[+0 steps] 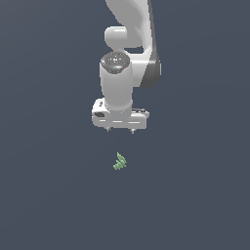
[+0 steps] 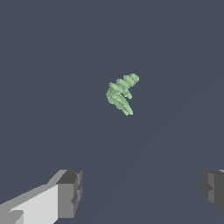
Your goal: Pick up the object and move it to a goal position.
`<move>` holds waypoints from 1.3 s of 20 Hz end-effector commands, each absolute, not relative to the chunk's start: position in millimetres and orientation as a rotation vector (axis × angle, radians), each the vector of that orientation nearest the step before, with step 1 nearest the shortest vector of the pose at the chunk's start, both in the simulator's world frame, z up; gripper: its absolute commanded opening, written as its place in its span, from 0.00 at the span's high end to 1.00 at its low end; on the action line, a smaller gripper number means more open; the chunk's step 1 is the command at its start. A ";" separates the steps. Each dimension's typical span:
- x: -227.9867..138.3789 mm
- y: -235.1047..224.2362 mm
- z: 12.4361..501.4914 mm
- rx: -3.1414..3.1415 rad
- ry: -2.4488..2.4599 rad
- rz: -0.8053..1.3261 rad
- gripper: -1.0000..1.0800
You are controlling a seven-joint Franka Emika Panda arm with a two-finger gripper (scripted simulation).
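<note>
None of the task's steps looks finished yet, judging from how things lie. In the exterior view the gripper [image 1: 120, 130] hangs above the dark flat floor [image 1: 44, 205], pointing straight down from the white arm [image 1: 132, 29], and the object [image 1: 119, 162], a tiny pale green ridged lump with a pointed end, sits on the floor a little below it in the picture and clearly apart from it, with nothing touching it. Only the two small fingertips show under the white hand there, spaced well apart, so the jaws read as wide and empty. No goal marker is visible in this view, so where the lump must end up cannot be told. In the wrist view the same object [image 2: 121, 93] lies alone on the floor [image 2: 43, 65], its ridges curling into a bent, spiral-like shape, and it sits ahead of the fingers rather than between them. The two grey fingertips [image 2: 70, 193] stand far apart at the edges of the picture, with bare floor between them, confirming a wide-open, empty hand. My judgement is that what remains is nearly everything: line up over the lump, descend around it, close, lift and carry it to the goal
</note>
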State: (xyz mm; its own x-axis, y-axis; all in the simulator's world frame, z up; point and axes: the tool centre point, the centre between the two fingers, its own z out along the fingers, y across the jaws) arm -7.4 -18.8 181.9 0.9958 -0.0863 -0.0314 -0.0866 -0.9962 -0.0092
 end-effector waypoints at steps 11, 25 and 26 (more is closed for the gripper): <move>-1.1 -0.2 194.4 -3.147 0.041 0.036 0.04; 17.0 -4.7 173.7 -3.141 0.131 0.029 0.04; 20.3 -5.4 169.7 -3.140 0.147 0.027 0.04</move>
State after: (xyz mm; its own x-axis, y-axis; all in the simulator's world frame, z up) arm 15.9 -4.3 175.4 0.9967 -0.0794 -0.0179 -0.0794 -0.9968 0.0029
